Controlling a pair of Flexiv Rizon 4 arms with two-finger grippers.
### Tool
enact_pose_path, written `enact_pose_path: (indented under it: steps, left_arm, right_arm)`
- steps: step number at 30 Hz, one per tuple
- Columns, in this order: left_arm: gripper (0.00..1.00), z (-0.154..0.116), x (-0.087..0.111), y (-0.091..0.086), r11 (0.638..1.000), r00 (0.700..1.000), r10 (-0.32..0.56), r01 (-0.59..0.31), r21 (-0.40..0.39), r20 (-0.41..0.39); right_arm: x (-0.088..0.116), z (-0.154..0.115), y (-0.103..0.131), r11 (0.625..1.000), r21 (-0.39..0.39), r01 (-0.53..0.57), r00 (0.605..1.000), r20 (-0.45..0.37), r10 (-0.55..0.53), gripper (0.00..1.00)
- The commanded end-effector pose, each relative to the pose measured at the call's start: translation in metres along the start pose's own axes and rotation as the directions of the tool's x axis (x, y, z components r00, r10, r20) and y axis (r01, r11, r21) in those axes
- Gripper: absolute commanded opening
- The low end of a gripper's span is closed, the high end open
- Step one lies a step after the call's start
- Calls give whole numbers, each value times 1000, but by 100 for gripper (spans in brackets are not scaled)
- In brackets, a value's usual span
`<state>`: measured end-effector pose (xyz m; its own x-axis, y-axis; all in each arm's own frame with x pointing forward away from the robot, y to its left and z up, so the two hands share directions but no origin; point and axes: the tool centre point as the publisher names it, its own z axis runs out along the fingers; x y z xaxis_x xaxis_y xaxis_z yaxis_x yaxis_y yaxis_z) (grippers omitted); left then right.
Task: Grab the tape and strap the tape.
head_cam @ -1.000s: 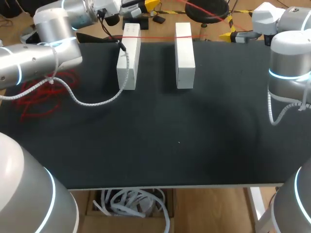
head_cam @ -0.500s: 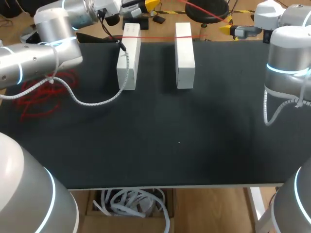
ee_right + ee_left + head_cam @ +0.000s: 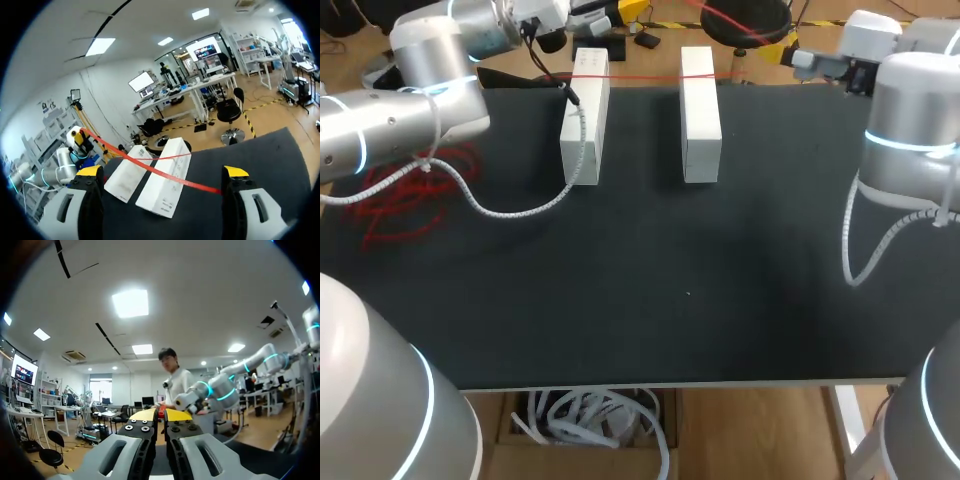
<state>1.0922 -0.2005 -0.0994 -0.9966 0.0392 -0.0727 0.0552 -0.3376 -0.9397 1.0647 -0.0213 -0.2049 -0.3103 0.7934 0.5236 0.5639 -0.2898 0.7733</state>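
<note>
One end of the red tape [image 3: 122, 152] is pinched in the left gripper [image 3: 160, 415]; the right gripper [image 3: 162, 172], wide open, likely must next close on the strand

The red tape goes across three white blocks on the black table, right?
Not quite. The red tape goes across two white blocks, not three: the left block and the right block, both on the black table. The head view shows this.
</note>
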Motion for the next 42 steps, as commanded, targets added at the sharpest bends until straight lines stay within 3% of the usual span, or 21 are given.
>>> enact_pose_path:
  steps: [1, 5, 10, 29, 30, 31, 34, 38, 41, 42]
  left_arm:
    - [0, 0, -1, 1, 1000, 1000, 0, 0, 1, -2]
    - [0, 0, -1, 1, 1000, 1000, 0, 0, 1, -2]
    - [0, 0, -1, 1, 1000, 1000, 0, 0, 1, -2]
    - [0, 0, -1, 1, 1000, 1000, 0, 0, 1, -2]
    - [0, 0, -1, 1, 1000, 1000, 0, 0, 1, -2]
    - [0, 0, -1, 1, 1000, 1000, 0, 0, 1, -2]
    - [0, 0, -1, 1, 1000, 1000, 0, 0, 1, -2]
    - [0, 0, -1, 1, 1000, 1000, 0, 0, 1, -2]
    - [0, 0, -1, 1, 1000, 1000, 0, 0, 1, -2]
    - [0, 0, -1, 1, 1000, 1000, 0, 0, 1, -2]
  right_arm:
    - [4, -23, 0, 974, 76, -212, 970, 140, 201, 100]
    - [12, -39, 4, 991, 69, -116, 982, 158, 103, 100]
    - [7, -38, -7, 980, 77, -185, 973, 156, 171, 100]
    - [6, -37, -8, 980, 83, -178, 974, 158, 164, 100]
    - [6, -40, -9, 971, 93, -219, 974, 88, 211, 100]
    - [8, -43, -11, 964, 83, -253, 965, 93, 246, 100]
    - [7, -53, -15, 924, 29, -381, 924, 47, 379, 100]
    - [8, -65, -21, 791, -56, -610, 793, -36, 608, 100]
    - [6, -73, -23, 688, -135, -713, 699, -56, 713, 100]
    - [5, -75, -22, 633, -159, -758, 649, -91, 755, 100]
